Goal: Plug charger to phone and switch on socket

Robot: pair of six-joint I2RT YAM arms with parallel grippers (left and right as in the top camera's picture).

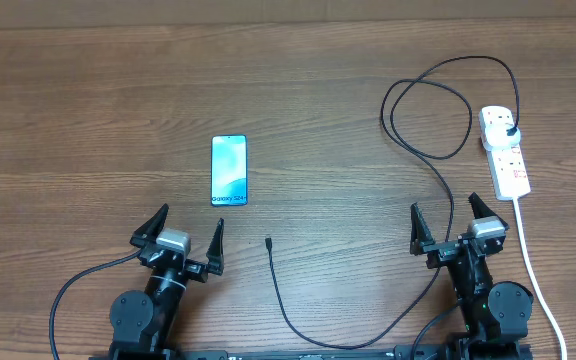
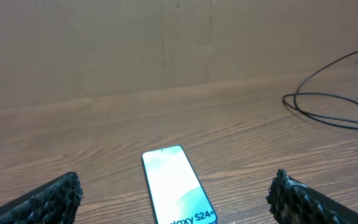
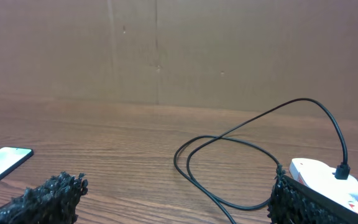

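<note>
— Black thin charger cable (image 1: 280, 300) lies on the brown wooden desk (image 1: 88, 120), tip (image 1: 269, 241) near the slim blue-screen phone (image 1: 229, 171), not plugged in.
— Its black plug (image 1: 509, 133) sits in the white socket strip (image 1: 509, 172). The left end effector (image 1: 190, 218) and right end effector (image 1: 445, 205) are wide open, empty. I think the first step is grabbing the tip.

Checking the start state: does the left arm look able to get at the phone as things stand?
Probably yes. The phone lies flat just ahead of the open left gripper, with only bare table between them; the charger lies off to the side, not in the way.
</note>
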